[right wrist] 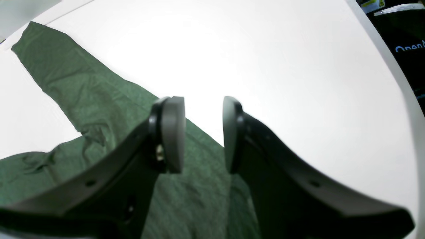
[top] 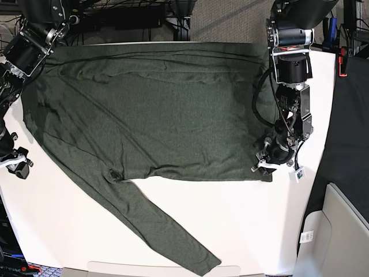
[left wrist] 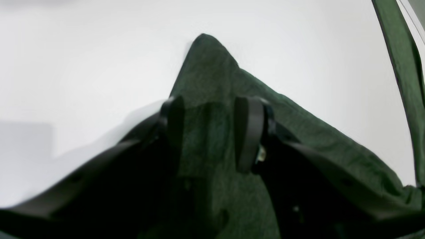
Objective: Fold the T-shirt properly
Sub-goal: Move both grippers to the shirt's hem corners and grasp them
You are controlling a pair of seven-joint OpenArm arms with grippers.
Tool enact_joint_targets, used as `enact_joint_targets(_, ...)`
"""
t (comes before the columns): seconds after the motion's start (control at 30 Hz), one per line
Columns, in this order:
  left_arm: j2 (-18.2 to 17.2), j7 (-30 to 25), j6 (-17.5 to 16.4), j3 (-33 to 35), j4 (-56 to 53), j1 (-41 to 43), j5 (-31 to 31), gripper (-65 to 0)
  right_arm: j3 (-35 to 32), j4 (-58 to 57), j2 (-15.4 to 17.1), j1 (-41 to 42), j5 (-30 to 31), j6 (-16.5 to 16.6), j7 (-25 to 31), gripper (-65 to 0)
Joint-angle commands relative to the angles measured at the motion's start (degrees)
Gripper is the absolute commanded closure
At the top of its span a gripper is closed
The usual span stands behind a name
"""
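Note:
The dark olive-green T-shirt [top: 150,109] lies spread flat on the white table [top: 242,225], one long sleeve [top: 155,225] running toward the front edge. My left gripper [top: 266,166] stands at the shirt's front right corner. In the left wrist view its jaws [left wrist: 207,103] are apart, with the pointed corner of the T-shirt [left wrist: 212,73] lying under and between them. My right gripper [top: 21,167] is at the table's left edge, open [right wrist: 203,103] with nothing between its fingers, hovering over the T-shirt [right wrist: 93,96] near where the sleeve starts.
The sleeve [left wrist: 401,66] shows as a strip at the left wrist view's right edge. A black stand [right wrist: 405,43] is beyond the table edge. A grey box [top: 340,231] sits off the table's front right, and a small white part is mounted on the left gripper.

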Motion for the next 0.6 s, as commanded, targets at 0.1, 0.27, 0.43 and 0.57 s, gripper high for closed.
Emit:
enact_joint_targets(0.1,0.2,2.29,0.0,3.2,0.41,1.32,-0.25,-20.7,0.03,0.77,1.05,2.15,0.69,0.27,1.45,-19.9)
enact_joint_targets(0.27,-0.24,2.29,0.0,6.19,1.12,2.11,-0.07,-9.5,-0.06,0.77,1.05,2.15,0.6,0.27,1.54,-19.9)
enact_joint_targets(0.43,-1.39,2.29,0.0,6.01,3.4,2.46,-0.07,-0.2,-0.14,0.06,0.96,2.15,-1.77,0.18,1.54,-19.9)
enact_joint_targets(0.57,-3.14,2.29,0.0,5.75,10.7,5.01,-0.16,0.0,-2.52,-0.03,0.96,2.68,-5.55,0.18,1.63,-19.9)
